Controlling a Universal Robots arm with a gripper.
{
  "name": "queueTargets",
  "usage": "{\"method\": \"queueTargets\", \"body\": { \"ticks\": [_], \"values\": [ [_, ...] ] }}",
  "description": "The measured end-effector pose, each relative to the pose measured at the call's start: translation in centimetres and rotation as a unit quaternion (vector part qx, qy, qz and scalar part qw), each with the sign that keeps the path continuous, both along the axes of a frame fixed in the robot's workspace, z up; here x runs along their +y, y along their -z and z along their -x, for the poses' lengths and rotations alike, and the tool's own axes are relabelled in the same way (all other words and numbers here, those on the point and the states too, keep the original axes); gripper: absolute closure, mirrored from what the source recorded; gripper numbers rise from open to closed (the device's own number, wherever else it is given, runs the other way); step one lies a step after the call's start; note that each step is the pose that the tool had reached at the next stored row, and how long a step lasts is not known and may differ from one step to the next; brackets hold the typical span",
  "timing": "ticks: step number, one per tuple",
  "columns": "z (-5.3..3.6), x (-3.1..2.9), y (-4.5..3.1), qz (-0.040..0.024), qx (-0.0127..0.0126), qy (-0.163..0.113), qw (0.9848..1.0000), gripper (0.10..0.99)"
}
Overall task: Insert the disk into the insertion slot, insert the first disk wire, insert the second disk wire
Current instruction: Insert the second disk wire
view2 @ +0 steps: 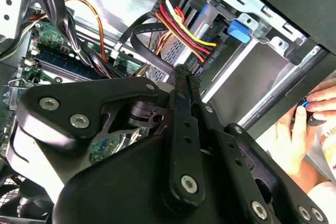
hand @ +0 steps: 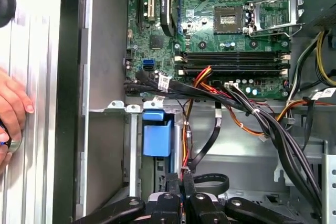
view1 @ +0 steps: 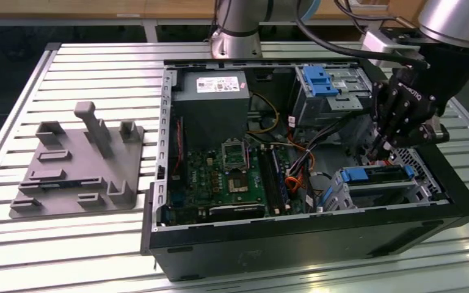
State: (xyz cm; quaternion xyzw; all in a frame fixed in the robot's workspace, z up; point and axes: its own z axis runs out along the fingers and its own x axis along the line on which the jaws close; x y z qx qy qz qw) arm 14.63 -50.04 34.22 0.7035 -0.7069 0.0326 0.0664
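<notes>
The arm (view1: 239, 27) is being shown as silver tubing with grey joints; black cables (view1: 332, 43) are being carried alongside; the hand (view1: 393, 131) is being built from matt black linkage plates studded with silver screws (view2: 189, 183).

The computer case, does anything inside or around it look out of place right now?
Yes: a person's hands hold a small black and blue thing right beside the open computer case while the gripper works inside by the disk.

Bright overhead light glares off the slatted silver metal bench (view1: 71, 244) in the exterior view, washing its near edge white. Inside the black open computer case (view1: 300, 235), shadow pools; the second wrist view is soft up close.
</notes>
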Motion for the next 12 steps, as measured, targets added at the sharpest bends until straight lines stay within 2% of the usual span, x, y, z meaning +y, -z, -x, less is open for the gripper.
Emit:
{"method": "queueTargets", "body": {
  "ticks": [4,9,12],
  "values": [
    [0.00,-0.75,0.01,-0.0099,0.0000,0.000,1.0000,0.945],
    [0.00,-1.62,0.01,-0.0290,0.0000,0.000,0.9996,0.945],
    [0.00,-2.14,0.01,-0.0372,0.0000,0.000,0.9993,0.945]
  ]
}}
